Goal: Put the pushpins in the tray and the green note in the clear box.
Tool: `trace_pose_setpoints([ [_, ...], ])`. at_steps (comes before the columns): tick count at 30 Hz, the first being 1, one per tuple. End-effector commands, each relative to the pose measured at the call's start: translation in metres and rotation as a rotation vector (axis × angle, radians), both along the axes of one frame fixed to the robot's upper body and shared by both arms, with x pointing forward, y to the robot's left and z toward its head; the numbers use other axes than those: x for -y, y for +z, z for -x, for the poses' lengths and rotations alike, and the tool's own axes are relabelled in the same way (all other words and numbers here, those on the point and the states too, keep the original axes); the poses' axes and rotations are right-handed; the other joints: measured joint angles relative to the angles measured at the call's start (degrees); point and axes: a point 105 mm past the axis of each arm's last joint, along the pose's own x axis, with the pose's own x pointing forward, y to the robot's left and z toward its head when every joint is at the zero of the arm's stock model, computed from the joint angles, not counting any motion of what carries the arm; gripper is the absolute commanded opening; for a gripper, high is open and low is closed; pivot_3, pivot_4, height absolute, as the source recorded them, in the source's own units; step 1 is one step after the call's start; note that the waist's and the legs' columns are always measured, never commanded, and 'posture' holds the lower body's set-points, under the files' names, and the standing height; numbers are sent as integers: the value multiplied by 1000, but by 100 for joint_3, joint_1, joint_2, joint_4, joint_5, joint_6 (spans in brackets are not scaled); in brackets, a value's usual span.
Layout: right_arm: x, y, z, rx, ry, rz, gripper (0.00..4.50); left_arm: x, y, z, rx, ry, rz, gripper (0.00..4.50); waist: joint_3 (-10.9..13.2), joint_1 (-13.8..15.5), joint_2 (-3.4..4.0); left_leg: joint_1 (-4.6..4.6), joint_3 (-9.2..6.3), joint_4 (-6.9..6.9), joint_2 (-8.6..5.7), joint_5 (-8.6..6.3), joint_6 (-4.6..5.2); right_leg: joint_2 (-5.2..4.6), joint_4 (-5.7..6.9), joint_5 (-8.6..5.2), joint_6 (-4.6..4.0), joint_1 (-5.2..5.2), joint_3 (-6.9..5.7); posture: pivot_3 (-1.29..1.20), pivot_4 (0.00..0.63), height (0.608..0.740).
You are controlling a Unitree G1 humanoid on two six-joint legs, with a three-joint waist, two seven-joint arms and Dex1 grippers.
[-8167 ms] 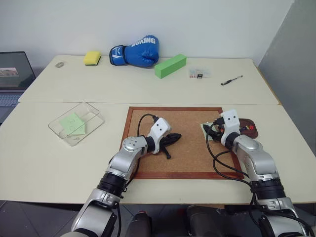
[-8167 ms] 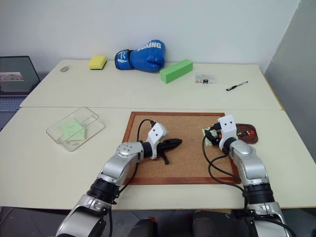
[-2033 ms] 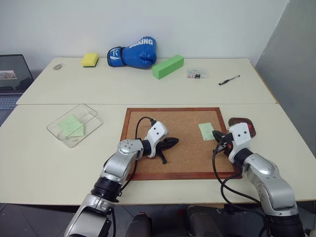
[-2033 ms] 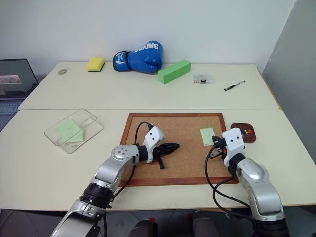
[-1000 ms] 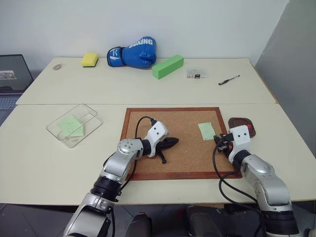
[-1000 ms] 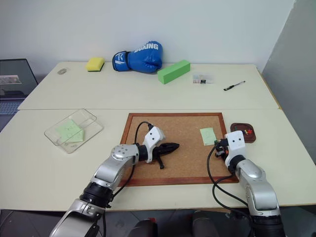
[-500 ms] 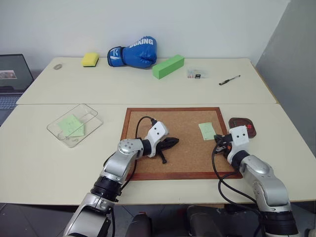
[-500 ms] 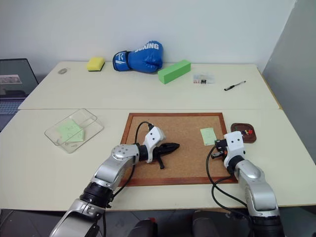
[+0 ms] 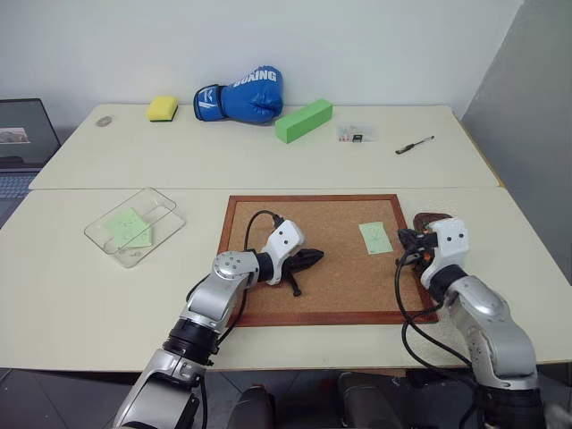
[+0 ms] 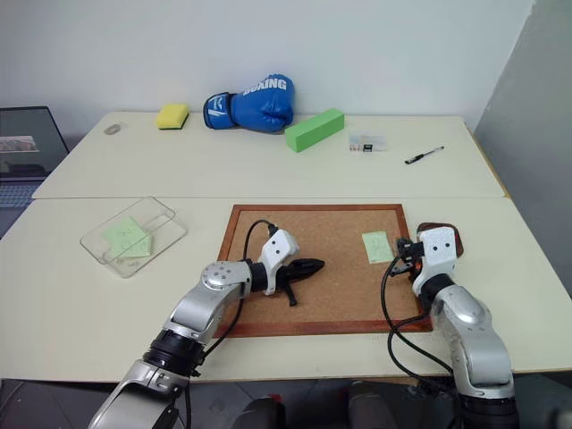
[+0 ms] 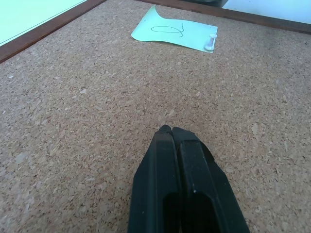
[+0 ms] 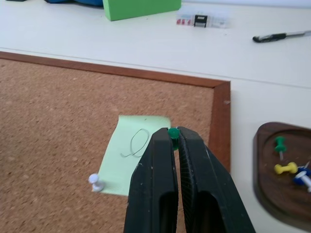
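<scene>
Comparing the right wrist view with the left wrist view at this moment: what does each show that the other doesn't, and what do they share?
Right wrist view alone: the right pincer shut on a green pushpin, the dark wooden tray holding green, yellow and blue pushpins, plus the bright green block, a small clear case and a pen on the table behind.

Left wrist view alone: the left pincer, shut on nothing, low over bare cork.

Both: the corkboard, with the green note lying on it and a white pushpin at one corner.
</scene>
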Motion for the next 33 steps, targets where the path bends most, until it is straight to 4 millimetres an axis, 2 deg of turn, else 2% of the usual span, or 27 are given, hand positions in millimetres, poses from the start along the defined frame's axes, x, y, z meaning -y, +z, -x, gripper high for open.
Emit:
trace_pose_setpoints([
  [1, 52, 26, -16, 93, -151, 205, 20, -10, -28, 7, -91, 20, -80, 0, 0, 0, 0, -1, 2, 1, -1, 0, 0, -2, -1, 0, 0, 0, 1, 0, 150, 740],
  [6, 89, 22, -37, 19, -223, 366, 20, -9, -28, 6, -92, 20, -77, 0, 0, -8, 0, 4, 4, -3, 0, 0, 1, 0, 0, 0, 0, 1, 1, 0, 150, 740],
  [9, 97, 14, -45, -26, -217, 391, 20, -8, -27, 6, -91, 21, -75, 0, 0, -8, 0, 4, 4, -5, 0, 0, 1, 2, 1, 0, -1, 1, 2, 0, 150, 740],
  [16, 90, 6, -61, -56, -159, 384, 20, -9, -27, 7, -91, 24, -75, 0, 0, -10, 0, 2, 7, -1, -1, 0, 1, 0, 0, 1, 1, 1, 6, 0, 150, 740],
  [24, 82, -6, -66, -106, -135, 337, 20, -9, -27, 7, -90, 25, -75, 0, 0, -5, 1, 1, 6, -1, -1, 0, 1, 0, 0, 1, 1, 2, 5, 0, 150, 740],
  [26, 80, -8, -67, -117, -130, 319, 553, -9, -27, 7, -90, 26, -75, 0, 0, -6, 1, 1, 6, -1, -1, 0, 1, 0, 0, 1, 1, 2, 5, 0, 150, 740],
  [27, 80, -8, -67, -120, -130, 316, 590, -9, -27, 7, -90, 26, -75, 0, 0, -6, 1, 1, 6, -1, -1, 0, 1, 0, 0, 1, 1, 2, 5, 0, 150, 740],
  [30, 80, -7, -68, -124, -136, 297, 1330, -10, -28, 7, -91, 27, -76, 0, 0, -12, 1, 3, 6, -1, -1, 0, 1, 0, 2, 1, 1, 2, 5, 0, 150, 740],
  [33, 79, -1, -69, -111, -136, 289, 2003, -10, -28, 7, -91, 28, -76, 0, 0, -12, 1, 3, 6, -1, -1, 0, 1, 0, 3, 1, 1, 2, 5, 0, 150, 740],
])
